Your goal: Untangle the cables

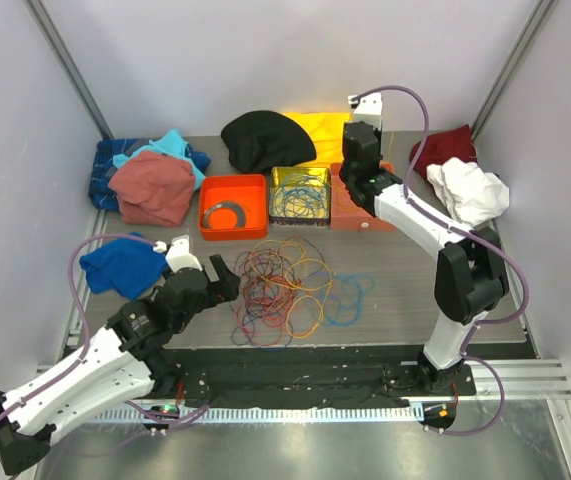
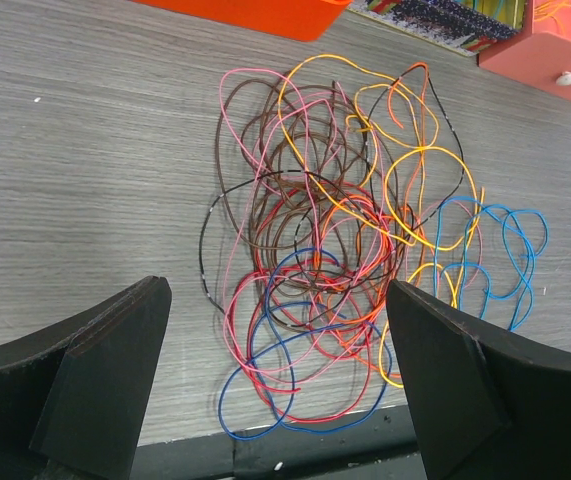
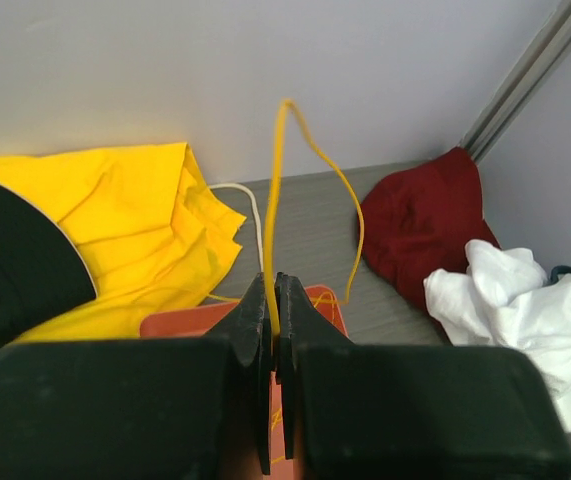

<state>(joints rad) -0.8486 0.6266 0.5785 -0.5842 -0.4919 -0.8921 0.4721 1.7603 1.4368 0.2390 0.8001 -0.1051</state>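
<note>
While the left tool (image 2: 275, 300) gapes empty beside the cables (image 2: 335, 240), the right tool (image 3: 271, 285) pinches a yellow cable (image 3: 277, 200) above a tray (image 3: 180, 325).

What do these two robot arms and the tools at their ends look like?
The left arm and right arm have white shells with black joint blocks, and a lilac hose loops along each. The left tool and right tool each end in two chunky matt-black fingers with wedge-shaped tips.
</note>
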